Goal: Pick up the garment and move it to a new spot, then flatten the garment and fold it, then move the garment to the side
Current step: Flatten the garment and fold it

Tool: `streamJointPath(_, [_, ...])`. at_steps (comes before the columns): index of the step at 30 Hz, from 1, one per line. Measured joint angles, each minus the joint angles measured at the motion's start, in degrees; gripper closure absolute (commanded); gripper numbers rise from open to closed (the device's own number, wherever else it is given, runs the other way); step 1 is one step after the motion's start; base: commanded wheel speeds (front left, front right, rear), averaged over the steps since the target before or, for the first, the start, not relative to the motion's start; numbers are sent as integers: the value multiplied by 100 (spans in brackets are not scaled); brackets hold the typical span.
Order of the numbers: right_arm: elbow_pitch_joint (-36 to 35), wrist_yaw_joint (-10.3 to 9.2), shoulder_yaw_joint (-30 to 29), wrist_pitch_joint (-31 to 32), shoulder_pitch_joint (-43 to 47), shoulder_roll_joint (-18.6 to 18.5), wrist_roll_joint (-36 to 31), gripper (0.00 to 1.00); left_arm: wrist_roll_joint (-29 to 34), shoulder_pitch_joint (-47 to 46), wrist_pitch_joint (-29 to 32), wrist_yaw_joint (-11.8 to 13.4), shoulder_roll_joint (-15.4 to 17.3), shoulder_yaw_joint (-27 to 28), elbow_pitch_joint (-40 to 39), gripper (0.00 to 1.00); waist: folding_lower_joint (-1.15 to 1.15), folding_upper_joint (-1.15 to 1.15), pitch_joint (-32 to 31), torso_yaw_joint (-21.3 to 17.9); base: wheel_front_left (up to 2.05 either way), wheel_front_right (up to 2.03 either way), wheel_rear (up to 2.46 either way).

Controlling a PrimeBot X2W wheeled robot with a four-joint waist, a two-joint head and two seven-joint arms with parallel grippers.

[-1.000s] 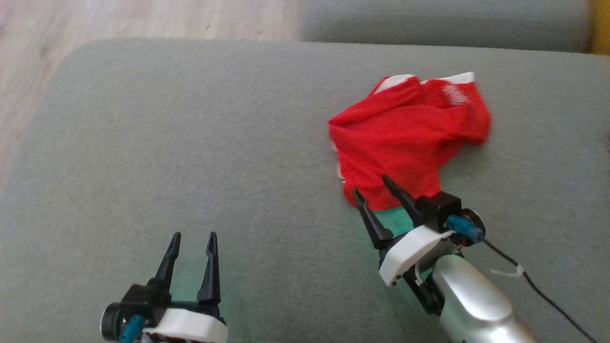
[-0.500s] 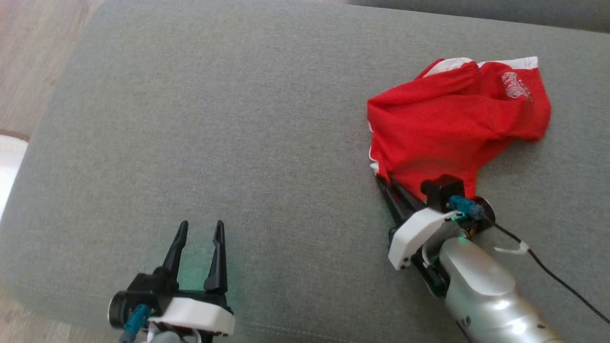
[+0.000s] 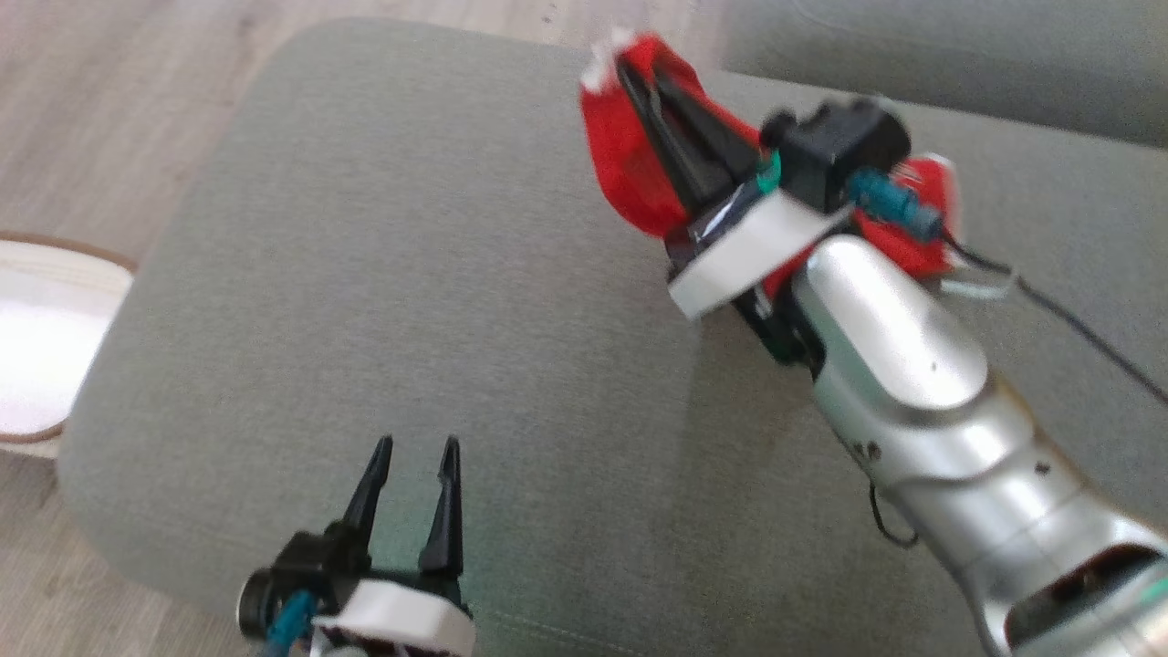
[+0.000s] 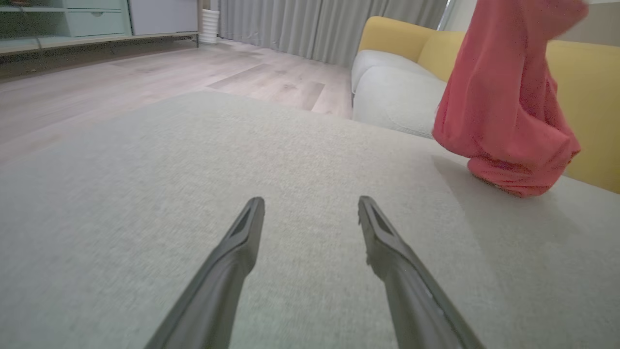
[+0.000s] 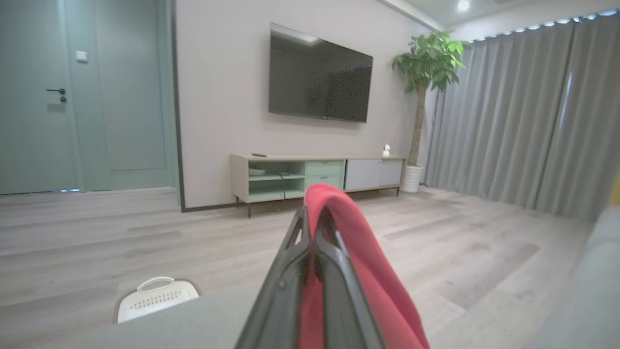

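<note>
Right gripper [image 3: 639,78] is up high over the grey cushion's [image 3: 411,255] far edge, fingers pinched tight on the red garment [image 3: 620,173]. The cloth drapes over the fingertips and hangs in a bunch low over the cushion's far right side; whether it touches is hard to tell. Left gripper [image 3: 415,447] hovers at the near edge, fingers spread wide, nothing between them. Beyond the cushion lie pale wood floor [image 3: 109,109], a white basket [image 5: 155,295] by the left edge, a yellow sofa [image 4: 591,97], a wall-mounted TV [image 5: 319,77] above a low cabinet [image 5: 290,177], a tall plant [image 5: 428,53] and grey curtains [image 5: 508,121].
</note>
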Motion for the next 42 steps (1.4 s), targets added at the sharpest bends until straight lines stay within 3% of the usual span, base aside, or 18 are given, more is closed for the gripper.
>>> streamJointPath(6, [-218,0,116,0,-376,9,135,100,1,495,0,60,7,63,89,0,-2,0,-302,250,0,0,0])
streamJointPath(11, [-200,0,-162,-1,56,-40,-7,100,2,642,0,59,12,256,92,0,-1,0,-334,-12,0,0,0])
streamJointPath(18, [258,0,-1062,1,1596,-929,-216,100,26,554,0,26,12,416,32,0,0,0,-236,-736,0,0,0])
streamJointPath(19, [413,0,-1196,1,1703,-968,-255,81,26,496,0,9,10,414,32,0,0,0,-219,-844,0,0,0])
streamJointPath(20, [581,0,-1292,1,1778,-985,-310,0,27,433,0,1,8,403,29,0,0,0,-202,-950,0,0,0])
streamJointPath(25, [803,0,-1944,1,1964,-978,-709,0,24,131,0,1,8,401,-2,0,0,0,-108,-1415,0,0,0])
streamJointPath(31, [-180,0,-2870,1,2260,-524,-1514,0,18,-9,0,-23,4,420,0,0,0,0,-8,-1807,0,0,0])
streamJointPath(35, [-509,0,-2970,1,2825,-167,-1782,0,-122,-409,0,-90,2,456,-16,0,0,0,105,-1927,0,0,0])
streamJointPath(42, [-539,0,-2959,1,3150,3,-1813,0,-442,-1787,-1,-368,-22,266,687,0,0,0,222,-2029,0,0,0])
